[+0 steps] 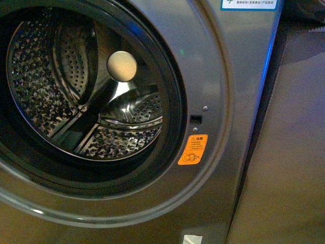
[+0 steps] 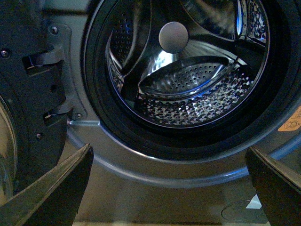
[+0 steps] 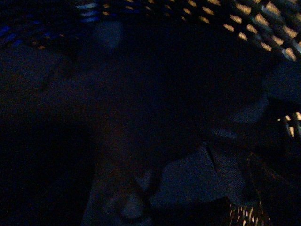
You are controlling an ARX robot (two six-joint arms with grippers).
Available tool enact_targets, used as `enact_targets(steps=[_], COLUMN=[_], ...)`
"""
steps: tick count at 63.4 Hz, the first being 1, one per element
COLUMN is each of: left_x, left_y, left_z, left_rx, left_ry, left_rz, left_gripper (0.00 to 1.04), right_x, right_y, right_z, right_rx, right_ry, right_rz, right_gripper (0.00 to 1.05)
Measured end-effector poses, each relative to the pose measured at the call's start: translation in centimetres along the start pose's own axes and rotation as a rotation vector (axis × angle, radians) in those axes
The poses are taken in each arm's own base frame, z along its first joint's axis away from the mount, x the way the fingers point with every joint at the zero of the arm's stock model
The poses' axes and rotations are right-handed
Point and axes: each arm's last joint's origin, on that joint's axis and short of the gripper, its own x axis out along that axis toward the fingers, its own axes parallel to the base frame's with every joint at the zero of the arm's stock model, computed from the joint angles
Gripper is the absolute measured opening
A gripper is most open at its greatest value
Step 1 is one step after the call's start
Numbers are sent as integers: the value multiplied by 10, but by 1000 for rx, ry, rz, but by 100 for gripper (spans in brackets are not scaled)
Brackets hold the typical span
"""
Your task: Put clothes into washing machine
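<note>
The washing machine (image 1: pixel 216 71) fills the front view, grey, its porthole open onto the perforated steel drum (image 1: pixel 61 96). No garment shows inside the drum. Neither arm appears in the front view. My left gripper (image 2: pixel 169 150) is open and empty, its dark fingers (image 2: pixel 56 188) spread wide just below the porthole rim (image 2: pixel 155 162), facing the drum (image 2: pixel 188 89). The right wrist view is very dim: dark navy clothes (image 3: pixel 197 174) lie close under the camera, bunched in folds. My right gripper is open, but its fingers do not show in the gloom.
The machine's open door with its hinge (image 2: pixel 33 94) stands beside the porthole. An orange warning sticker (image 1: pixel 193 149) and a blue-white label (image 1: pixel 249 4) are on the front panel. A plain beige panel (image 1: pixel 289 162) adjoins the machine. A woven basket wall (image 3: pixel 244 19) surrounds the clothes.
</note>
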Motion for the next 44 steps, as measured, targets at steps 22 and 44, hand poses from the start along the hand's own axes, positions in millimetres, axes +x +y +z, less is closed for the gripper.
enact_targets(steps=[22, 44], left_x=[0, 0], left_y=[0, 0], left_z=[0, 0], left_rx=[0, 0], left_ry=[0, 0], left_rz=[0, 0], left_gripper=[98, 98], right_x=[52, 74], right_y=[4, -2], right_z=[-37, -51], right_rx=[34, 79], right_ry=[25, 27], right_rz=[3, -2], right_gripper=[97, 97])
